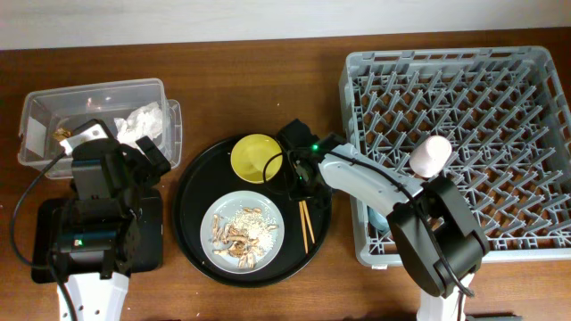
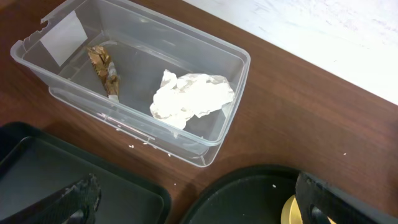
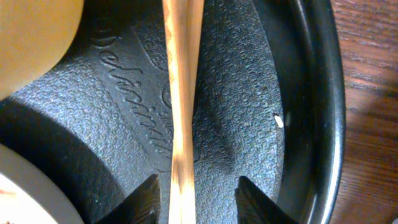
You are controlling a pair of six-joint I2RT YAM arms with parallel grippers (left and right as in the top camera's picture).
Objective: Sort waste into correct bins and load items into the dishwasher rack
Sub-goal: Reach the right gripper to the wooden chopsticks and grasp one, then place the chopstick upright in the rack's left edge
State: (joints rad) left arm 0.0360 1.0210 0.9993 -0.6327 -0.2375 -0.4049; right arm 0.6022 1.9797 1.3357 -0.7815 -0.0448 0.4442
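My right gripper is closing, low over the round black tray, its fingers either side of the wooden chopsticks. The yellow bowl sits just left of it. The pale grey plate holds beige-brown food scraps. My left gripper is open and empty, between the clear tub and the shallow black tray. The tub holds the white napkin and the brownish wrapper. The pink cup stands in the grey rack.
A light-blue cup shows partly under my right arm at the rack's near-left edge. The round tray's raised rim runs close to the right of my right gripper. My left arm covers most of the shallow black tray.
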